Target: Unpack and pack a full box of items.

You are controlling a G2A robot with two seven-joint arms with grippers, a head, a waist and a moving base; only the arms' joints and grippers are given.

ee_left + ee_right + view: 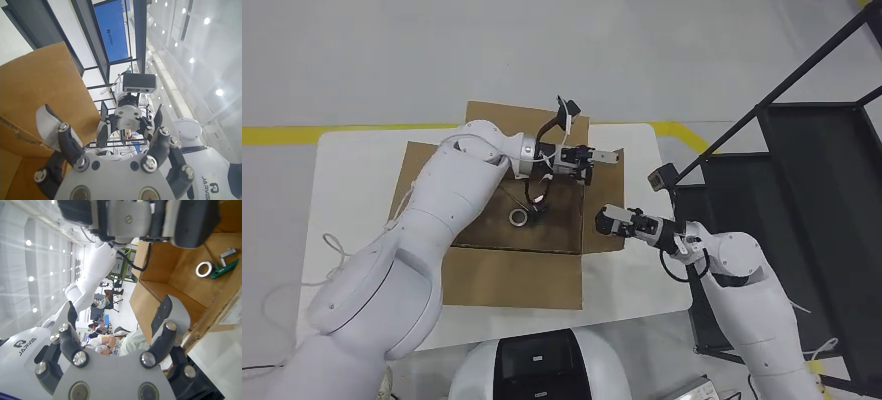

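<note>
- Starting at the left, we see the open cardboard box point(512, 278) on the white bench point(352, 170) with its flaps spread outward. We judge the board light and fairly stiff, but easy to crease at the folds.
- On the box floor lies a metal ring point(203, 269), with a green-handled tool point(224, 269) and a small metal bracket point(227, 253) just beside it. We expect all three to be hard, smooth and likely to slip. The ring looks best pinched across its wall, the tool taken by its handle.
- Over the far right corner of the box hangs the left end effector point(604, 156). Its jaws are spread wide and hold nothing, and one finger point(49, 121) sits close against a cardboard flap point(47, 85).
- Farthest right, the right end effector point(605, 220) sits just beside the right side of the box, also spread wide and empty.
- For a flap, we would grip near the middle of its free edge, gently, so the board bends at its crease rather than tearing.
</note>
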